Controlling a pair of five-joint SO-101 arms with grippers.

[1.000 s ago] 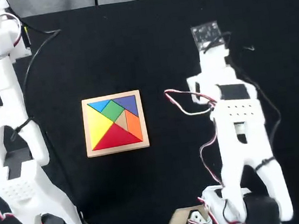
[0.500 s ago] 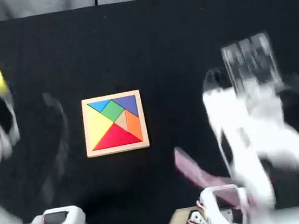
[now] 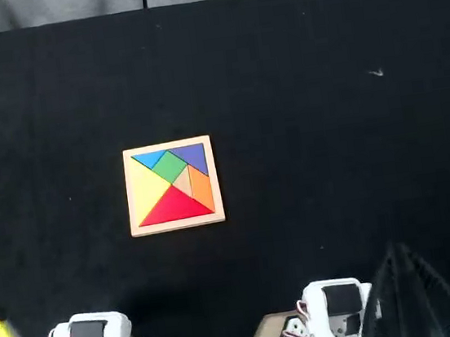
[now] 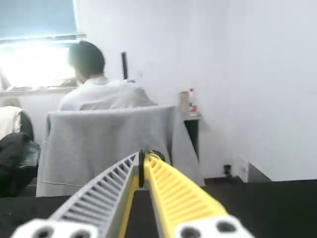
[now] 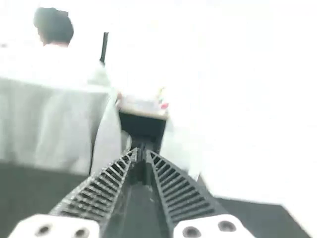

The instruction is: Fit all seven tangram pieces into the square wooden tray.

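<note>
Since they left the tray, left fingers and right fingers sit closed.

One square wooden tray lies on the surface. Seven tangram pieces sit inside the tray: two blue, one green, one yellow, one red, one orange and one pale tan. There are two tools, one yellow-and-grey left tool and one black right tool.

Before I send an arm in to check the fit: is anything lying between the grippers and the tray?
Nothing visible does: black cloth runs unbroken from the tray to the near edge, where the left gripper and right gripper are raised, jaws shut.
</note>
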